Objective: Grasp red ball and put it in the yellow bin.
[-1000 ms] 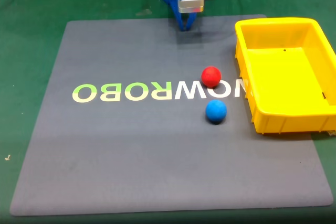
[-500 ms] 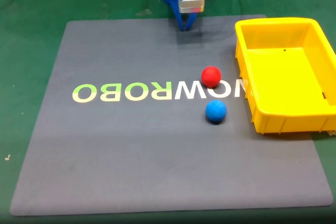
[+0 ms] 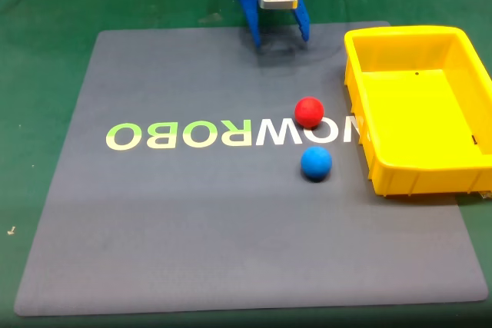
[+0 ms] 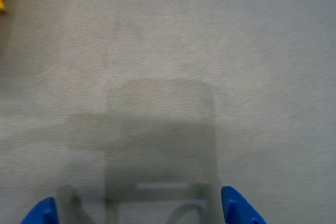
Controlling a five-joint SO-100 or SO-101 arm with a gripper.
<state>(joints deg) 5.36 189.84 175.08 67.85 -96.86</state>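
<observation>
Two balls sit mid-frame right in the fixed view; the red ball [image 3: 309,112] lies beside the yellow bin [image 3: 361,136]. The gripper [image 3: 278,38], top center, has fingers spread, probably readying a reach.

A blue ball [image 3: 316,164] rests on the grey mat [image 3: 192,220] (printed lettering reads reversed), green table [image 3: 46,59] beneath.
</observation>
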